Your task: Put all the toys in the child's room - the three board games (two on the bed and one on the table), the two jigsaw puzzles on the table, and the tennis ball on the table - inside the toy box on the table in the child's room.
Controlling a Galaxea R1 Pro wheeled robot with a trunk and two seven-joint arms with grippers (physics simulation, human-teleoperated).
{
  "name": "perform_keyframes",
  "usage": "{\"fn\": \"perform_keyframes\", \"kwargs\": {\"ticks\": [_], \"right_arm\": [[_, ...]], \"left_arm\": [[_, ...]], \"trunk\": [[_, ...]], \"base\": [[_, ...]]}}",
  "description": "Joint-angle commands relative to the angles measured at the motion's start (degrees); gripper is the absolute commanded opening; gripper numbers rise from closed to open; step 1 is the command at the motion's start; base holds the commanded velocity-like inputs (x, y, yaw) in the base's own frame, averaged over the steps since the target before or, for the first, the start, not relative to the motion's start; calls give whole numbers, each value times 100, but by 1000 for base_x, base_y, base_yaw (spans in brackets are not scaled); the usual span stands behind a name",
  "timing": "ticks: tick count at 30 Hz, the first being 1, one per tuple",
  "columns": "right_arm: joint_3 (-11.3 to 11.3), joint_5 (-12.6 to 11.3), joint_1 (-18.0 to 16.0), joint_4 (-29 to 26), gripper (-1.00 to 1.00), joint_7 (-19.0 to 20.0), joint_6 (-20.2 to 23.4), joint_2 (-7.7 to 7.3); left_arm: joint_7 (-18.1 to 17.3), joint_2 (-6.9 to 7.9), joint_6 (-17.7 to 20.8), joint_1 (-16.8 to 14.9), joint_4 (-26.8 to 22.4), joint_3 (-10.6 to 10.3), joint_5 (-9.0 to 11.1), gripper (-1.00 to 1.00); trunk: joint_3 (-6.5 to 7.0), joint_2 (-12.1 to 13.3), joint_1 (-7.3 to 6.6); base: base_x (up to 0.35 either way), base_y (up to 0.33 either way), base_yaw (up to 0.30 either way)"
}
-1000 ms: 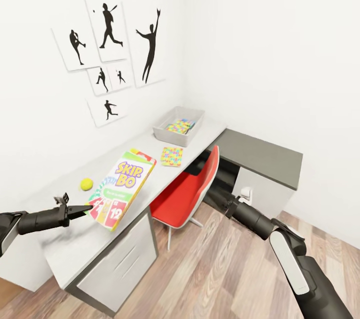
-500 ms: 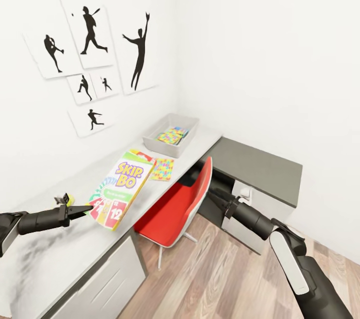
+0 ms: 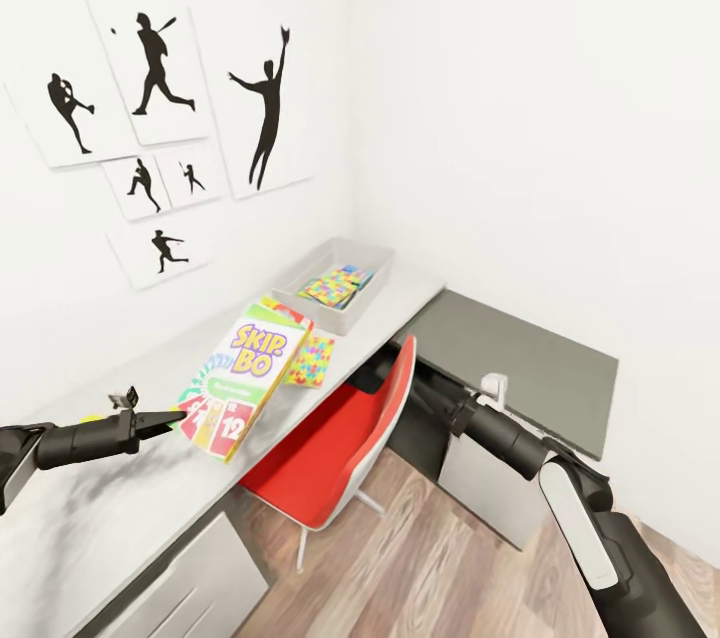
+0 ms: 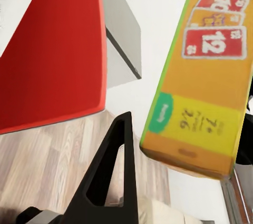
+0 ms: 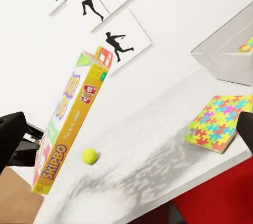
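My left gripper (image 3: 176,415) is shut on the lower corner of the SKIP-BO board game (image 3: 243,373), holding it tilted above the table (image 3: 120,508). One black finger (image 4: 113,182) lies along the box's orange edge (image 4: 203,87). A green-red corner (image 3: 287,310) shows behind its top; what it belongs to I cannot tell. The toy box (image 3: 300,278) stands at the table's far end with a jigsaw puzzle (image 3: 333,287) inside. Another puzzle (image 3: 311,361) lies on the table before it. The tennis ball (image 5: 89,155) rests beside the held box. My right gripper (image 3: 422,388) hangs open beside the red chair.
A red chair (image 3: 335,448) is pushed under the table's front edge. A lower dark-grey desk (image 3: 520,358) joins the table at the right. Black baseball-player pictures (image 3: 150,118) hang on the white wall behind. Wood-plank floor (image 3: 420,568) lies below.
The whole picture has shifted, so the camera has moved toward the table. Both arms keep their places in view and the SKIP-BO box stays held.
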Motion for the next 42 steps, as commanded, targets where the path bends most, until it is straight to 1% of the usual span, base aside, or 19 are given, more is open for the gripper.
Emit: {"fn": "perform_keyframes", "kwargs": {"ticks": [1,7,19,33,35,42], "right_arm": [[4,-59,-3,-1,100,-8,48,-5],[2,-60,-3,0,100,0,55,-5],[2,-60,-3,-7,100,7,56,-5],[4,-57,-3,-12,100,17,48,-15],[4,-57,-3,-12,100,21,48,-19],[12,-57,1,-17,100,20,40,-104]], "left_arm": [[-24,0,53,-7,-2,5,1,-100],[-24,-20,53,-10,-2,5,1,-100],[-24,-32,51,-7,-2,4,1,-100],[-24,-32,53,-8,-2,5,1,-100],[-24,-32,53,-7,-2,5,1,-100],[-24,-39,53,-7,-2,1,1,-100]], "trunk": [[-5,-11,6],[24,-11,6],[35,-11,6],[119,-11,6],[133,-11,6],[180,-11,6]], "base": [[253,-249,206],[253,-249,178],[253,-249,37],[254,-246,217],[280,-130,220],[306,-22,219]]}}
